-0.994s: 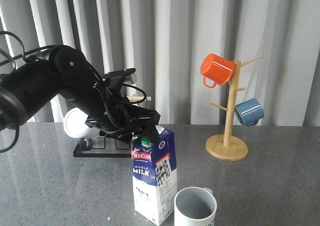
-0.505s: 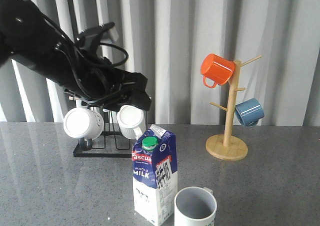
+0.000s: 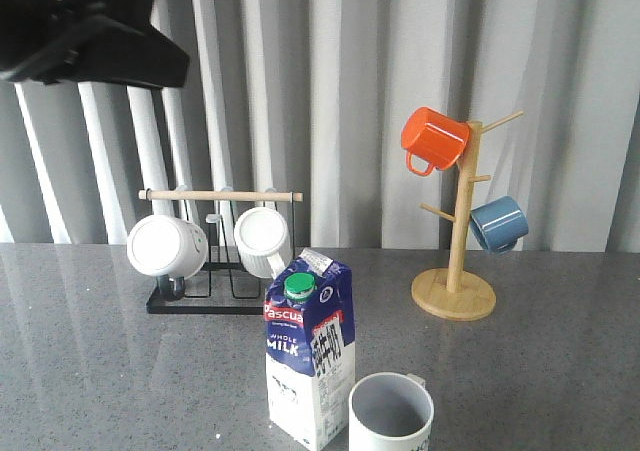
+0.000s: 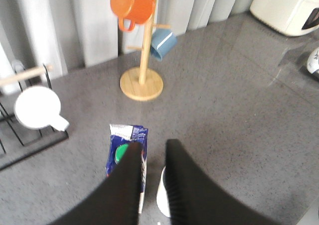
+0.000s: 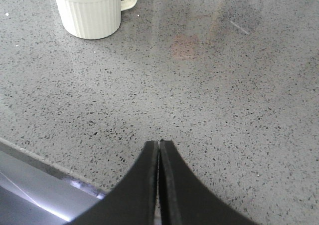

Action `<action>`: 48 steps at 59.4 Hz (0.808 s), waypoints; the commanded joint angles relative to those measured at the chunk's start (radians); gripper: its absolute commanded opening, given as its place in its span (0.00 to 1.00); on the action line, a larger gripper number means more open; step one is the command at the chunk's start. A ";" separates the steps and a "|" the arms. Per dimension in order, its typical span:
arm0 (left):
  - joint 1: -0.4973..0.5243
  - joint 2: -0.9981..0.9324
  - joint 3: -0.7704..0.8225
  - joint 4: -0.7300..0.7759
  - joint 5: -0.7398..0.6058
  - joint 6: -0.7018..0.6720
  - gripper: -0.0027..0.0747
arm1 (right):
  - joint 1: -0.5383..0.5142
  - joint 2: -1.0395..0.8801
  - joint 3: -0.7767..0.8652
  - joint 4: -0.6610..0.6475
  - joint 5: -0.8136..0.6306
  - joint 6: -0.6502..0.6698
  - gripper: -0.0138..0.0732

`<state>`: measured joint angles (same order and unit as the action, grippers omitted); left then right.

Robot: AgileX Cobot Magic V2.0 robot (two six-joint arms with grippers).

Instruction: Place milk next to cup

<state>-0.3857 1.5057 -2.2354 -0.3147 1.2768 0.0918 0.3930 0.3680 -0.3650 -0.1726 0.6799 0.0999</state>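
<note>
Standing upright on the bench (image 3: 100, 371), long axis vertical, the milk (image 3: 307, 361) is sitting just beside the cup (image 3: 390, 413), seemingly touching it, though the front view is cutting that contact off. Hanging high above both, the left claw (image 4: 151, 152) is pointing only slightly down with its fingers slightly parted and nothing between them, the carton lying directly below. Hovering low over bare bench with the cup ahead, the right claw (image 5: 158, 147) is pressing its fingers together, also empty; the left arm is looking nearer the carton.

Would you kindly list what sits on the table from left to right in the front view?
Black mug rack with two white mugs → milk carton → smooth white cup → wooden mug tree holding an orange mug and a blue mug.
</note>
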 commanded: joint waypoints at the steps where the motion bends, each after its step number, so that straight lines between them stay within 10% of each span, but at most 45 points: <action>1: -0.005 -0.102 0.032 -0.010 -0.028 0.045 0.02 | 0.000 0.008 -0.028 -0.010 -0.058 -0.008 0.15; 14: -0.005 -0.310 0.384 0.017 -0.056 0.071 0.02 | 0.000 0.008 -0.028 -0.010 -0.058 -0.008 0.15; 34: -0.005 -0.793 1.097 0.013 -0.524 -0.078 0.02 | 0.000 0.008 -0.028 -0.010 -0.058 -0.008 0.15; 48: -0.005 -1.054 1.405 0.022 -0.526 -0.086 0.02 | 0.000 0.008 -0.028 -0.010 -0.058 -0.008 0.15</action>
<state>-0.3857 0.5196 -0.8858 -0.2830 0.8296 0.0122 0.3930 0.3680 -0.3650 -0.1726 0.6847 0.0999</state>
